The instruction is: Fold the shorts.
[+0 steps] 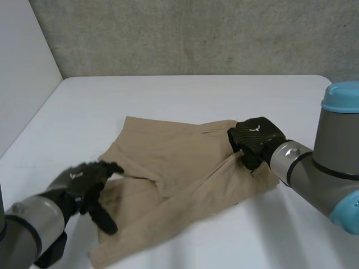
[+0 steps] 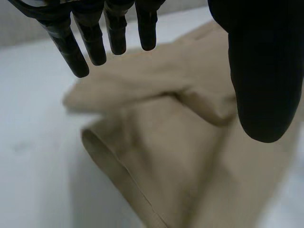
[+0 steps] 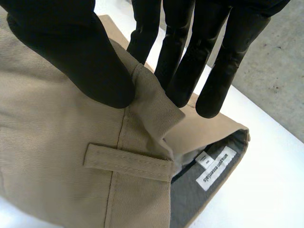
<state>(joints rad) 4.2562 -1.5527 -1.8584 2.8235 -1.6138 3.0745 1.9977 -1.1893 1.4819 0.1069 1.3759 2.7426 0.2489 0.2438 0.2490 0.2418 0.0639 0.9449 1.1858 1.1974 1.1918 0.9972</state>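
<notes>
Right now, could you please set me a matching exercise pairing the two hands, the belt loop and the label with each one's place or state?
Things:
1. left hand
2. right hand
3. belt loop
4. white label

Places or states:
A. on the grey lining inside the waistband
B. open, fingers straight, near a leg hem
C. flat on the tan outside, near the thumb
D. pinching the waistband of the shorts

Pairs: 1-B; 2-D; 3-C; 4-A.

Head overhead, wrists seemingly near shorts [image 1: 179, 168]
</notes>
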